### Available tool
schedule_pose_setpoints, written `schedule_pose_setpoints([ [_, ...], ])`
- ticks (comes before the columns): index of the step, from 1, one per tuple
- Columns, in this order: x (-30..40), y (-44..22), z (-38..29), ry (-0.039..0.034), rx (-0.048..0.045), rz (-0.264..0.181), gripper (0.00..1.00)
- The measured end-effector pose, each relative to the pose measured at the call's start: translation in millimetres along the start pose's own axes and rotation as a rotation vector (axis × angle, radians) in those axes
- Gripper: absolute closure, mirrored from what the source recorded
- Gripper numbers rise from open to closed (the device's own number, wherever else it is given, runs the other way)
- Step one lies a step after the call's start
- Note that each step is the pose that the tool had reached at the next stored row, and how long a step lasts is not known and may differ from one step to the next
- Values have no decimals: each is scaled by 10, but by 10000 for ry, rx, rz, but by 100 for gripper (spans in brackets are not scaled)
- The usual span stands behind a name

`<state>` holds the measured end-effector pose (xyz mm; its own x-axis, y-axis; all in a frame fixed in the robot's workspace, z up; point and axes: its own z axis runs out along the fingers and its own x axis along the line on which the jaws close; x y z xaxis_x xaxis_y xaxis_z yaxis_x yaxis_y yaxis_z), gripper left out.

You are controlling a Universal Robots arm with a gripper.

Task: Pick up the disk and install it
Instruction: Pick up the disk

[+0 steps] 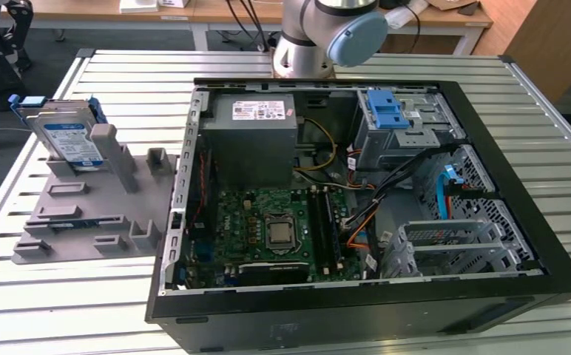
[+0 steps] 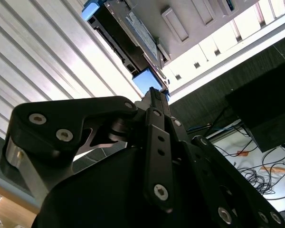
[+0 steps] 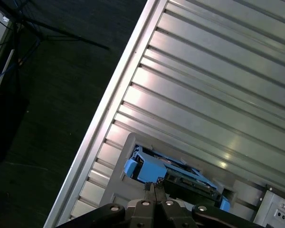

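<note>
The disk (image 1: pixel 69 140), a silver drive with a white-and-blue label in a blue carrier, stands on edge in a grey holder (image 1: pixel 78 214) on the exterior view's left. Both wrist views look down on it: the disk (image 3: pixel 173 175) sits in the holder beyond my fingertips, and its dark edge and blue carrier corner (image 2: pixel 133 33) show in the second wrist view. My gripper (image 3: pixel 152 186) (image 2: pixel 154 91) is shut with nothing between its fingers, apart from the disk and pointing toward its blue end.
An open black computer case (image 1: pixel 522 214) lies on the slatted metal table (image 1: pixel 117 66), with a grey power supply (image 1: pixel 251 126), a motherboard (image 1: pixel 271 225) and a drive cage with a blue latch (image 1: pixel 389 111). The arm's base (image 1: pixel 305 44) stands behind the case. The table edge (image 3: pixel 109 114) borders dark floor.
</note>
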<state>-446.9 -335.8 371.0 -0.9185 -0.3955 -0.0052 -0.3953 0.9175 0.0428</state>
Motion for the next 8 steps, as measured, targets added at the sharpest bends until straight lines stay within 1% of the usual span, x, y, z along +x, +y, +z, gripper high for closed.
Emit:
schedule_pose_setpoints([
  [8, 0, 0, 0, 5, 0, -125, 89],
])
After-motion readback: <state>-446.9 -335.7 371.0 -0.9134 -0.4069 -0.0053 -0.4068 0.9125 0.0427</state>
